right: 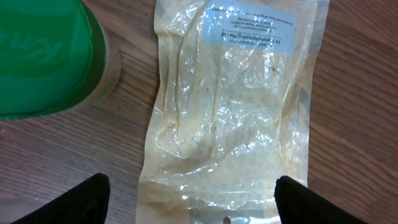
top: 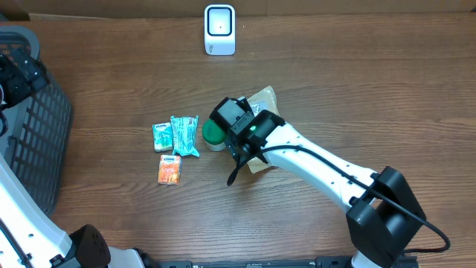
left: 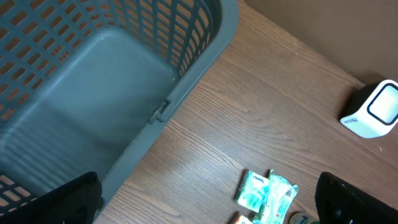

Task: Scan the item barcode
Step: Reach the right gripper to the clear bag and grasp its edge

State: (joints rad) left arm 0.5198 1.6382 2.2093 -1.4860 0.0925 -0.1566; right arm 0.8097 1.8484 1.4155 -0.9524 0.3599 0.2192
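— Where does the item lie?
— Your clear pouch lies flat near the middle of the desk, just beside a green-lidded tub. The scanner stands at the far edge.
— And the claws?
— Your right claw hangs over the pouch's end with its 2 fingers spread, pinching nothing. Your left claw is spread wide above the basket at the left edge.
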